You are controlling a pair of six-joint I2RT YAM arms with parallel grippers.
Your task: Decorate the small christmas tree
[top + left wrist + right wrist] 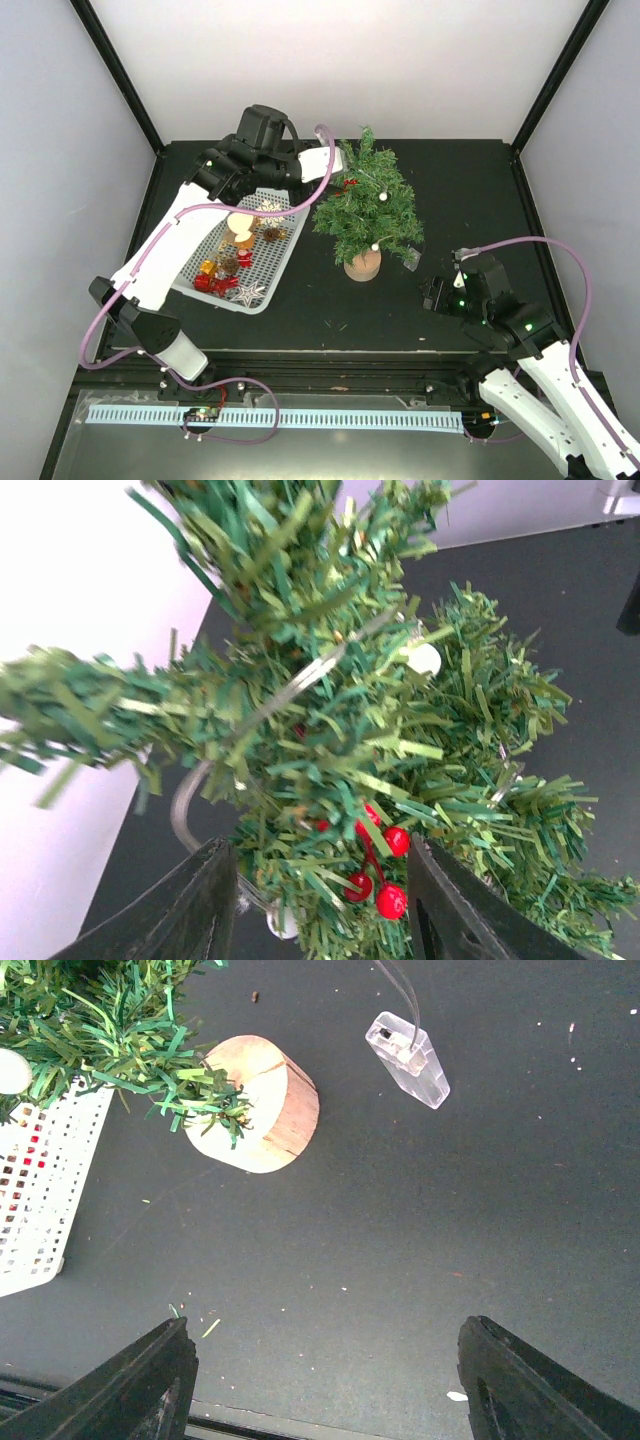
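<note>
**Top view.** The small christmas tree (pixel 368 205) stands upright near the middle of the bench (pixel 480 200). Its wooden base (pixel 362 265) is just beside the right rim of the white basket (pixel 283 262) of ornaments. Your left arm (pixel 170 240) reaches across the basket into the tree's upper branches, on the side facing the bench's left edge. The right end effector (pixel 440 295) hangs toward the near right corner, apart from the tree.

**Left wrist.** On the left end effector (pixel 320 910) the jaws stand roughly half apart. The red berry sprig (pixel 380 865) hangs in the needles between them, touching neither finger as far as shows, so nothing is gripped. This looks like the let-go of a placement.
- Back out straight along the fingers' line, jaws kept apart.
- Stay clear of the light wire (pixel 300 685); a snag could pull the sprig loose or tip the tree.
- Confirm the sprig is seated before you go to the basket.

**Right wrist.** The fingers are wide apart and empty over bare bench. The base and a clear battery box (pixel 408 1060) lie ahead. Hold there, ready to steady the base if the tree rocks.
</note>
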